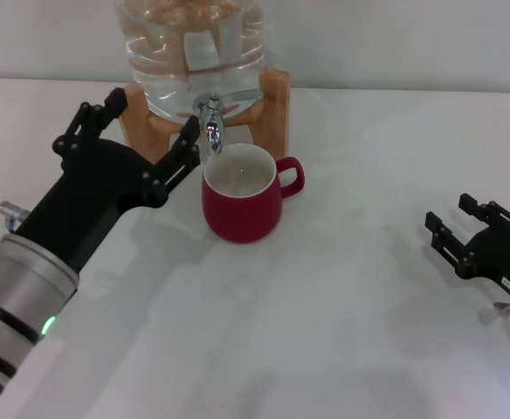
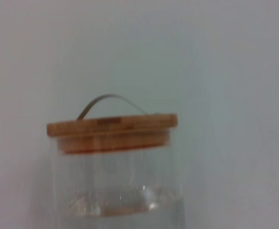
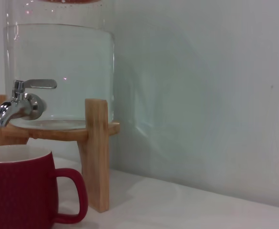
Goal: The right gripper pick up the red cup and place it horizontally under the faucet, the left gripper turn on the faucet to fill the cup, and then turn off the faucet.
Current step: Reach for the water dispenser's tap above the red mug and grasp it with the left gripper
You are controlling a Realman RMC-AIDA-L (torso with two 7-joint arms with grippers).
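The red cup stands upright on the white table, its white inside right below the spout of the chrome faucet; its handle points right. The right wrist view shows the cup below the faucet, whose lever lies level. No stream of water shows. My left gripper is open just left of the faucet, in front of the wooden stand, with its fingers well above the cup's rim. My right gripper rests open and holds nothing at the right edge, well apart from the cup.
The clear water jar sits on the stand at the table's back, against a pale wall. In the left wrist view I see its wooden lid with a metal bail.
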